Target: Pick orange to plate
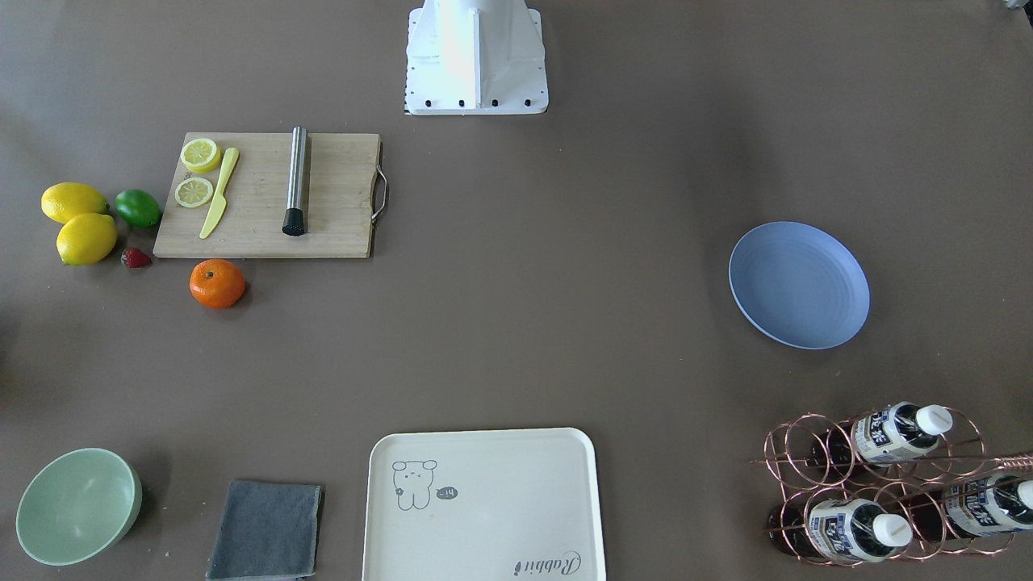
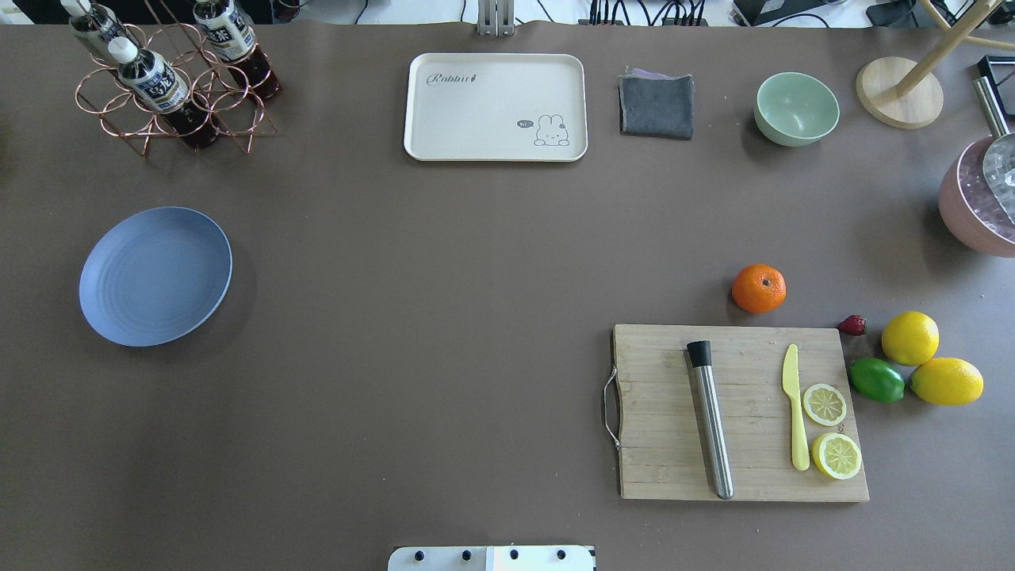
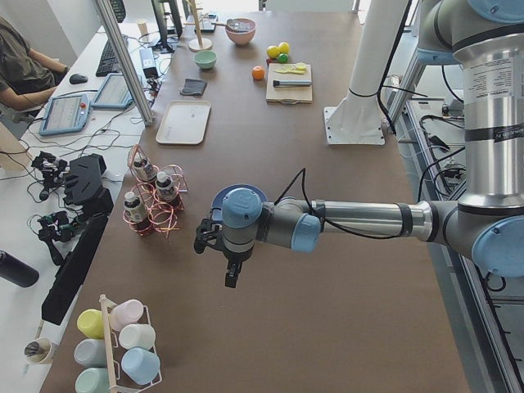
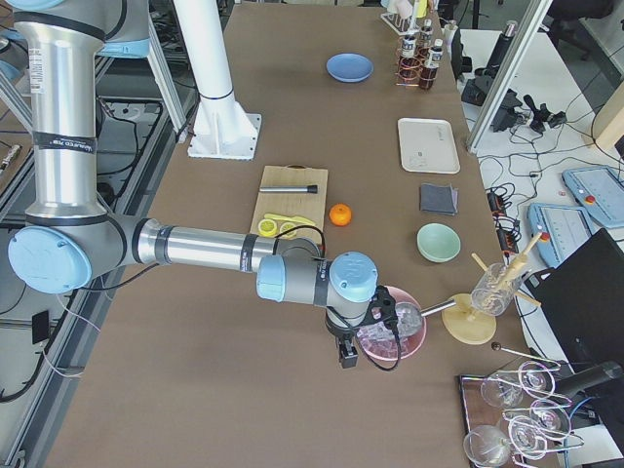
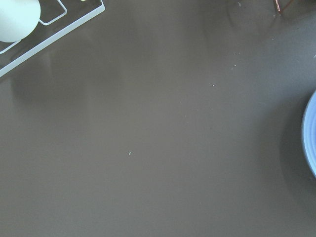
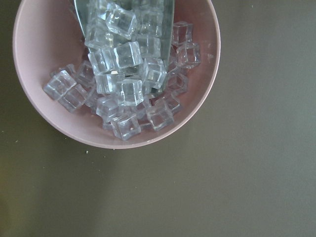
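The orange (image 1: 217,283) (image 2: 759,288) rests on the brown table just beyond the cutting board's far edge, on my right side. Far across the table on my left lies the pale blue plate (image 1: 799,285) (image 2: 155,276), with nothing on it. Neither arm shows in the front or overhead views. My left gripper (image 3: 232,277) hangs past the plate near the table's left end, and the plate's rim (image 5: 311,133) shows in its wrist view. My right gripper (image 4: 346,353) hovers beside a pink bowl of ice, well away from the orange. I cannot tell whether either gripper is open or shut.
The wooden cutting board (image 2: 741,412) carries a steel muddler, a yellow knife and lemon slices. Two lemons (image 2: 909,338), a lime (image 2: 877,380) and a strawberry (image 2: 852,325) lie beside it. At the far edge stand a cream tray (image 2: 496,107), grey cloth (image 2: 656,105), green bowl (image 2: 796,109) and bottle rack (image 2: 170,75).
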You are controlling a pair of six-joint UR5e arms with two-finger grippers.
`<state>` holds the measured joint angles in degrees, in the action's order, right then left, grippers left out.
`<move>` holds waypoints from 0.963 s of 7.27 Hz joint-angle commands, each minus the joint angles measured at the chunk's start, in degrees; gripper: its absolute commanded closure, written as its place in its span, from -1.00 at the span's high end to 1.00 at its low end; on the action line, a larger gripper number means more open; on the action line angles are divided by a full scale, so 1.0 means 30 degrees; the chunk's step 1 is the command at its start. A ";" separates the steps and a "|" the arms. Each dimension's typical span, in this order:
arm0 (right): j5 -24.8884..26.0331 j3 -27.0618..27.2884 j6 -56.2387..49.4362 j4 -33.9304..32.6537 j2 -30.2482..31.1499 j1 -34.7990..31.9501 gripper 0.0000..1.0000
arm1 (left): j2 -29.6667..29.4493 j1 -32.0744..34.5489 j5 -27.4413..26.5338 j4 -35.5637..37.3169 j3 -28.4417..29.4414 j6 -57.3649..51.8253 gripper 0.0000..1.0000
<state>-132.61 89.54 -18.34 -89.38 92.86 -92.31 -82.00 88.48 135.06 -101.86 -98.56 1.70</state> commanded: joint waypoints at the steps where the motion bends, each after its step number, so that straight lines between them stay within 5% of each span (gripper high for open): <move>1: -0.0091 0.0008 0.0020 0.0000 -0.0017 0.0007 1.00 | -0.0086 -0.0050 0.0010 0.0027 -0.0191 0.0019 0.95; 7: -0.0151 -0.0022 0.0020 0.0000 0.0071 0.0007 1.00 | 0.0176 -0.0198 0.0039 -0.0031 -0.0221 -0.0186 0.95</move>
<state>-133.03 89.48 -18.28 -89.39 92.94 -92.28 -81.72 87.95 135.18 -101.84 -99.08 1.17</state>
